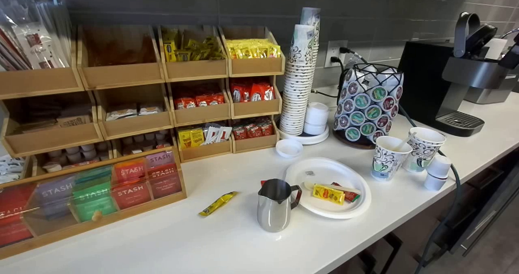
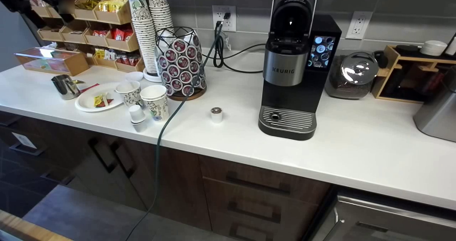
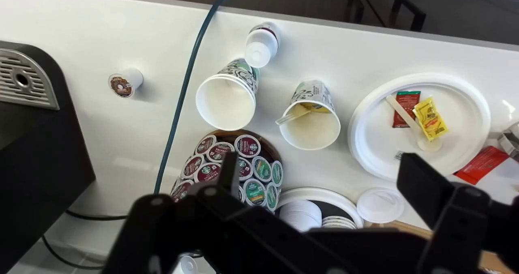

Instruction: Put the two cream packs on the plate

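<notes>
Wrist view: the fingers (image 3: 423, 189) stand wide apart and have hold of nothing. Toward three o'clock, the plate (image 3: 377, 134) lies flat on the table (image 3: 121, 144). It bears a red packet (image 3: 409, 100) at eleven o'clock from its middle, a yellow packet (image 3: 430, 120) toward two o'clock, and a pale spoon (image 3: 429, 145) whose handle crosses the red packet and points between ten and eleven o'clock. The yellow packet overlaps the spoon. At the plate's four o'clock, a loose red sachet (image 3: 481, 164) lies on the table. Toward nine o'clock from the plate stands a patterned paper cup (image 3: 314, 90) with a pale stick (image 3: 294, 115) leaning in it, and past that a pair of nested cups (image 3: 243, 72). Two small white tubs (image 3: 261, 48), stacked, stand near the nested cups at one o'clock. In an exterior view, a steel pitcher (image 1: 273, 211) stands upright near the plate, between its eight and nine o'clock, and a yellow stick packet (image 1: 218, 204) lies at the pitcher's nine o'clock. In an exterior view, the fingers show dark at ten o'clock, in front of the wooden bins (image 2: 108, 17); a single pod (image 2: 216, 118) stands upright at five o'clock from the round pod rack (image 2: 196, 94).
</notes>
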Available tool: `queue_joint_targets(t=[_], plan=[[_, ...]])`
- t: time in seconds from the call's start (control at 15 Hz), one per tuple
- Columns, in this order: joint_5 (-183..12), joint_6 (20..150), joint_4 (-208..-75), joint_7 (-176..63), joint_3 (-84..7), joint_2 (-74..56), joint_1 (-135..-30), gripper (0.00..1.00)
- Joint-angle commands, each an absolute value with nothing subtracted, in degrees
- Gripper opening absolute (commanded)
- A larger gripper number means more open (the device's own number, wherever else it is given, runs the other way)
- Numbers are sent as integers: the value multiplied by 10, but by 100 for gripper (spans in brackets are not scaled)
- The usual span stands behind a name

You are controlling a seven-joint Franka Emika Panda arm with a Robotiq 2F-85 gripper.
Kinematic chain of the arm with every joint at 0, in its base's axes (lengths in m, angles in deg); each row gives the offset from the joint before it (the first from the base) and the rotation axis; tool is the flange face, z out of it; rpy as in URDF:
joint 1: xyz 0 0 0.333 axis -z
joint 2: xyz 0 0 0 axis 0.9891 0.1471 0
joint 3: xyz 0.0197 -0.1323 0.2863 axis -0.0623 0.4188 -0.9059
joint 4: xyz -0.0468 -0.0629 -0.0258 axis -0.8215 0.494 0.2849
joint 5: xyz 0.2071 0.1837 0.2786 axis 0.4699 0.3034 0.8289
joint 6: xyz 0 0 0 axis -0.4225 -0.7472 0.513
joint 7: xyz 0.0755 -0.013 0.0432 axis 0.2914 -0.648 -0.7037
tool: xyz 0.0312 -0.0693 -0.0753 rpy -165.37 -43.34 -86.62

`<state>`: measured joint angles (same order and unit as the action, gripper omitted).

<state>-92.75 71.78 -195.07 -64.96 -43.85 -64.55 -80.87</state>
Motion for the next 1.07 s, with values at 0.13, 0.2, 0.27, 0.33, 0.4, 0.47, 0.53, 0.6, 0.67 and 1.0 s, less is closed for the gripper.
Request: queue_joint_targets(t=[0.13, 0.2, 0.27, 0.33, 0.4, 0.47, 0.53, 0.6, 0.67, 1.0], plan=[[-915, 726, -1952, -667, -416, -614, -816, 100], [-903, 732, -1953, -670, -410, -605, -821, 100], [-897, 737, -1952, -666, -413, -591, -824, 100], [-893, 738, -1951, -663, -414, -581, -823, 100], [-887, 746, -1958, -668, -407, -574, -822, 100], [-880, 749, -1965, -674, -399, -568, -822, 100], [-876, 749, -1971, -671, -398, -561, -818, 100], [-877, 749, -1979, -657, -400, -550, -810, 100], [-880, 745, -1986, -647, -402, -540, -805, 100], [-875, 747, -2011, -650, -394, -520, -796, 100]])
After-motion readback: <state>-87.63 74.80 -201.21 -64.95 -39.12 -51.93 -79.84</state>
